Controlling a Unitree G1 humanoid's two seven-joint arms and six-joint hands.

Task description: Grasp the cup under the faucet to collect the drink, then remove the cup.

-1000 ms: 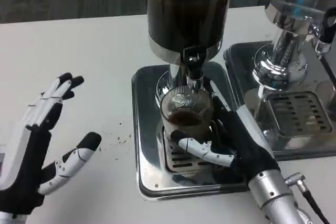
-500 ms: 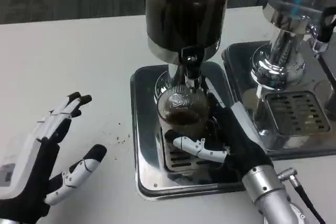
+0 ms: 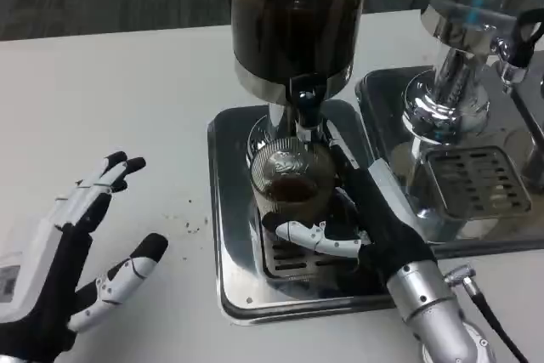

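The left hand (image 3: 64,274) hovered empty over the matte white worktop (image 3: 127,108), fingers spread. Further right, the right hand (image 3: 361,227) gripped the ribbed clear cup (image 3: 289,178) of dark drink, under the black faucet (image 3: 306,95), above the shiny steel tray (image 3: 229,235).

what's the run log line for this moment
right hand: holds cup under faucet | cup: dark drink inside | left hand: open

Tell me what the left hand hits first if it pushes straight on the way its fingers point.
Nothing close: the left hand points up and slightly right over bare white table. Its line seems to pass left of the drip tray, though depth is unclear.
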